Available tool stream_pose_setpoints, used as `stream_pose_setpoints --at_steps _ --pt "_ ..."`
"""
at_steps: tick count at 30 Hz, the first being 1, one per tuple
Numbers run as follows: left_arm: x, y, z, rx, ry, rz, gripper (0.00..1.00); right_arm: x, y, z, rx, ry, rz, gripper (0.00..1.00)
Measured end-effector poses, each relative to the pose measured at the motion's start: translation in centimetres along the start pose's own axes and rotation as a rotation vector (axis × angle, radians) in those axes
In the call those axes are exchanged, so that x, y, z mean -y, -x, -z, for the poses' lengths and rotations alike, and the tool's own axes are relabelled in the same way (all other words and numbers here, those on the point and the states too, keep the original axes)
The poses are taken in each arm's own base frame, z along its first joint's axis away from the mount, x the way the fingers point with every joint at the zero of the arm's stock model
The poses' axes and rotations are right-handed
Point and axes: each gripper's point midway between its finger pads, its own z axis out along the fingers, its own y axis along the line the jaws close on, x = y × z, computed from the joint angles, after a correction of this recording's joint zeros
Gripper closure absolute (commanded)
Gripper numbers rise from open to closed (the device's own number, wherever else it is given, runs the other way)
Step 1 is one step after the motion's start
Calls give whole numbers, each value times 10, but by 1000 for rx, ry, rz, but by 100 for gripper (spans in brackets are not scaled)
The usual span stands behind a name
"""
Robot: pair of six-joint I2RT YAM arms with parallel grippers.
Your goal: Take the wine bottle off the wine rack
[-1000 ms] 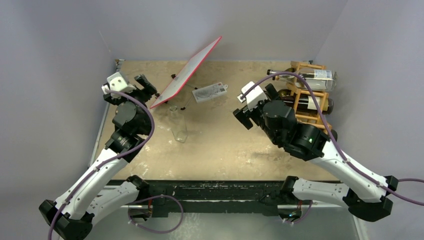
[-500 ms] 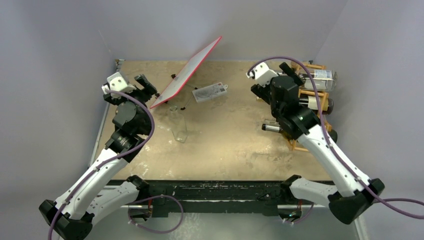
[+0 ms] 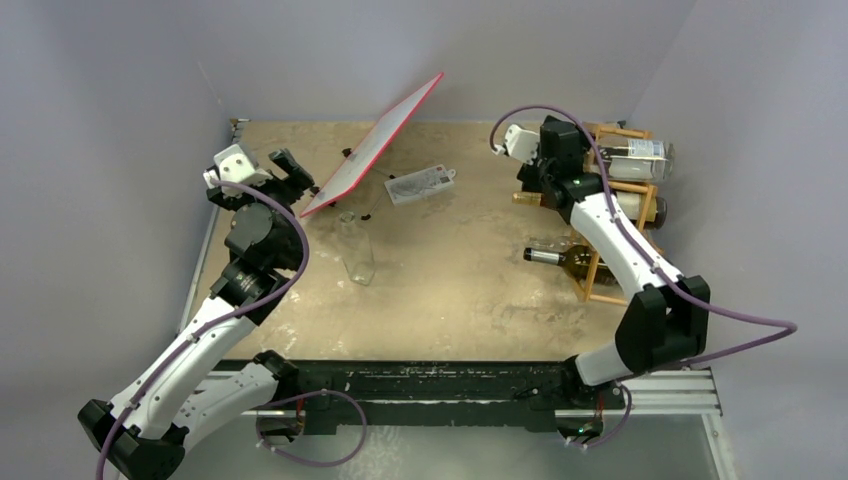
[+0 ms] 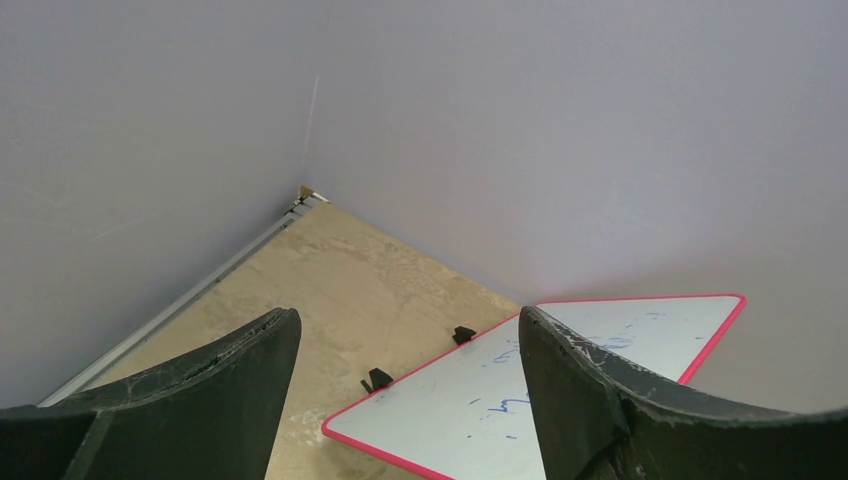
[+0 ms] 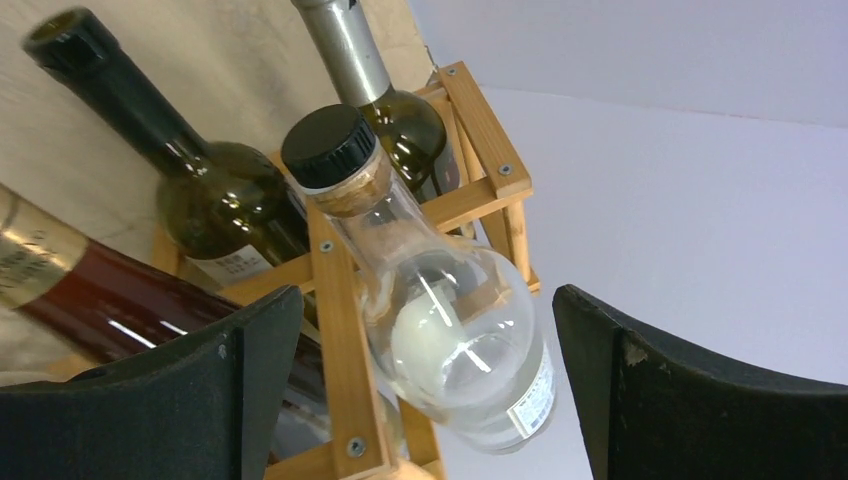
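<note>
Wooden bars of the wine rack [image 3: 612, 232] stood at the far right of the bench [image 3: 450, 290], holding several bottles on their sides. The right gripper [image 5: 425, 300] hung released in front of it. Its two dark fingers [image 5: 215, 385] were spread wide on either side of a clear bottle [image 5: 455, 330] with a black cap [image 5: 328, 146], and neither touched the glass. That bottle lay in an upper cell with its cap pointing out towards the gripper. Beside it, a dark green bottle [image 5: 195, 195] and a gold-foiled bottle [image 5: 70, 285] filled neighbouring cells.

The step in hand appeared to be lining up on the clear bottle before closing. A sound grip would likely go on the neck just behind the cap, or on the shoulder where the glass widens, with the bottle centred between the fingers. Smooth glass could slip, so a firm, square hold looked wise. The pull should probably follow the bottle's own length straight out of its cell, since lifting early might catch a bar or drag the light frame along.

Across the bench, the left gripper [image 4: 410, 320] was also spread and held nothing. It pointed towards a tilted red-edged whiteboard [image 3: 375, 145], well apart from the rack.
</note>
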Motion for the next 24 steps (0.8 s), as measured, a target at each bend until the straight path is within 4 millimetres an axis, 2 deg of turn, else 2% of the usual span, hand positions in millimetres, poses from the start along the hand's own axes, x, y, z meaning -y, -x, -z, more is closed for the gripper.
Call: stream_pose_setpoints --at_steps 7,15,24 --pt "0 0 0 -1 -1 0 21 9 3 -25 -16 -16 105 5" --pt "2 0 2 -1 -3 5 20 -1 0 -60 -58 8 191 8" --pt "3 1 3 3 -1 14 21 9 -12 -74 -100 -44 234 14"
